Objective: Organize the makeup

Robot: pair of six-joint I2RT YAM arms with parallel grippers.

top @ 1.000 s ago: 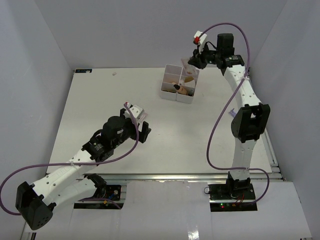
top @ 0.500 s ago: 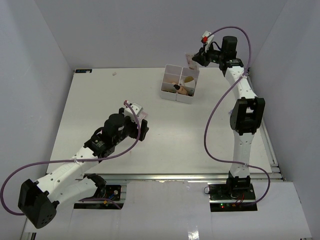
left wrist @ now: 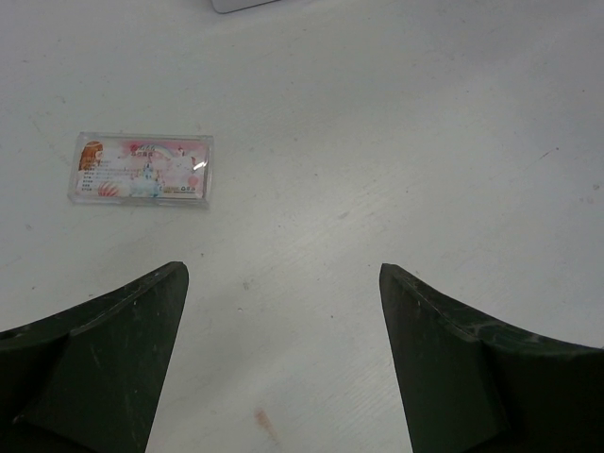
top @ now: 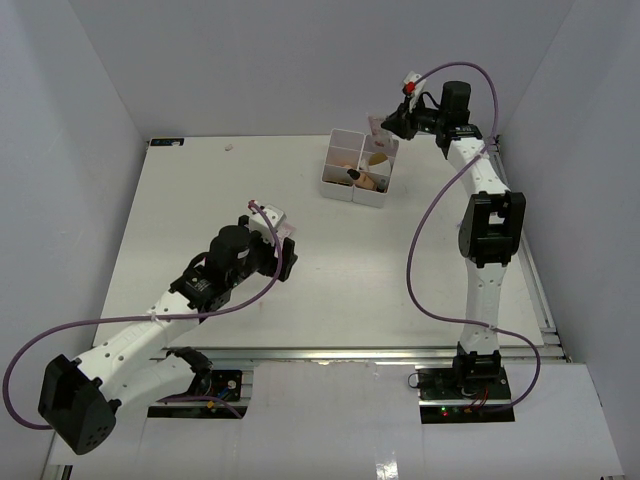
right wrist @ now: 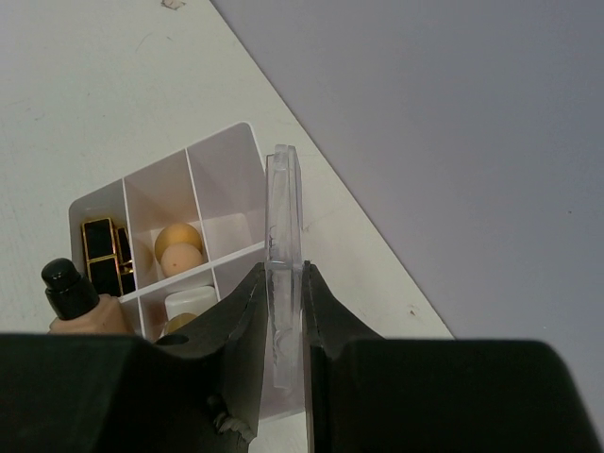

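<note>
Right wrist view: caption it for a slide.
Right jaws shut on a clear flat packet, edge-on, near a white divided box holding lipstick, sponge and bottle.

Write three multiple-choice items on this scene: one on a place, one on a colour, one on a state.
1. Where does the pink packet lie in the left wrist view?
A) inside a box
B) flat on the table
C) between the fingers

2. What colour is the cap of the tan bottle?
A) black
B) white
C) red

3. How is the right end effector?
A) open, empty
B) shut, empty
C) shut on a clear-cased packet

Key:
B: it rests on bare tabletop.
A: the cap shows black.
C: it pinches the packet edge-on.
</note>
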